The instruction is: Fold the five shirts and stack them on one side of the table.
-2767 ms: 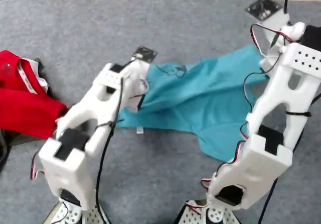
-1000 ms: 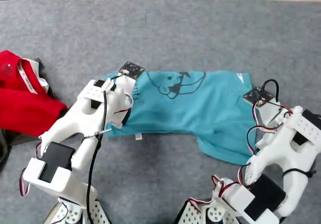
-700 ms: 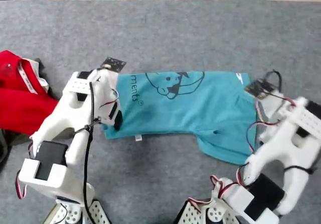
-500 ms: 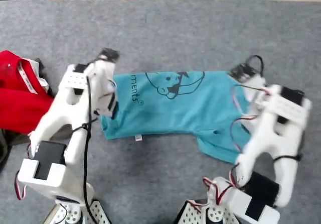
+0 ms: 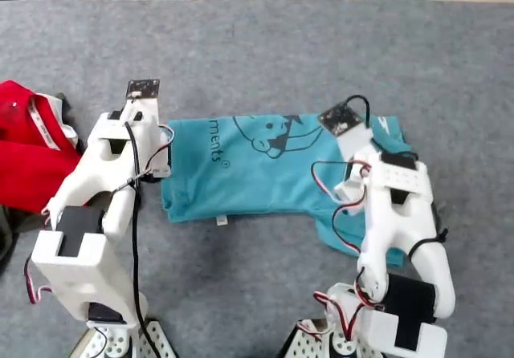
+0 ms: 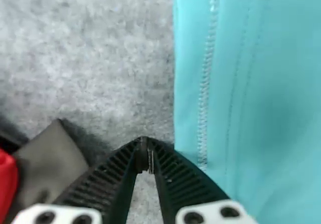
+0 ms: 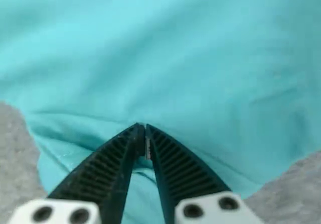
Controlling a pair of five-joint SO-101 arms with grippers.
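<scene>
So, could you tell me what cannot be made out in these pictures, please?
High view: the right arm covers the near right corner of the teal shirt.
High view: the left edge cuts off the red shirt.
Right wrist view: shut tips of the right end effector hide whether it pinches cloth.

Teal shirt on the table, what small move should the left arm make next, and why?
Probably open the left pincer and slide it onto the teal shirt's hemmed edge: it is shut, empty, over bare table just beside that hem.
</scene>
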